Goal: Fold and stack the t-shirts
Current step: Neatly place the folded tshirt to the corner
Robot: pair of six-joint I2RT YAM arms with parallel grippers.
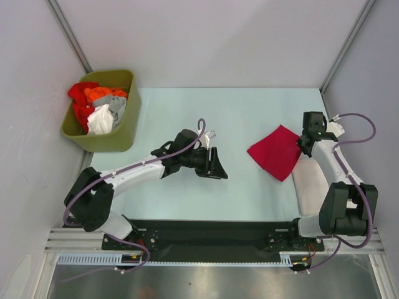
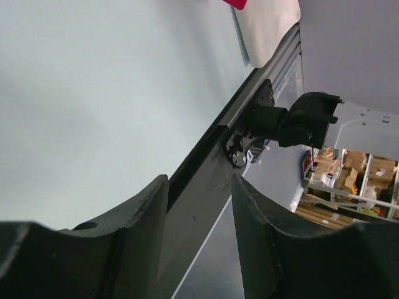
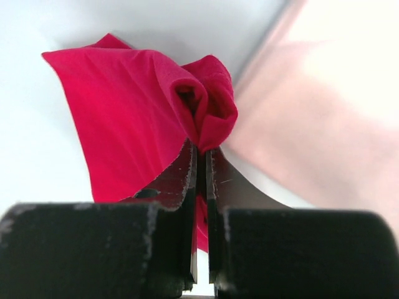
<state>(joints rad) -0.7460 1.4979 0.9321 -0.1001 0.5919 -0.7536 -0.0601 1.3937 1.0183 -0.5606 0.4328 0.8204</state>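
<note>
A folded crimson-red t-shirt [image 1: 275, 152] is held up over the table right of centre. My right gripper [image 1: 305, 141] is shut on its right edge; in the right wrist view the red cloth [image 3: 143, 118] bunches up between the shut fingers [image 3: 201, 156]. A folded off-white t-shirt [image 1: 310, 182] lies flat just right of the red one and shows pale and blurred in the right wrist view [image 3: 312, 131]. My left gripper [image 1: 218, 165] is open and empty over the middle of the table; in the left wrist view [image 2: 199, 199] nothing is between its fingers.
An olive-green bin [image 1: 118, 140] at the back left holds red, orange, grey and white t-shirts [image 1: 98, 106]. The black base rail [image 1: 206, 233] runs along the near edge. Grey walls close in the left, back and right sides.
</note>
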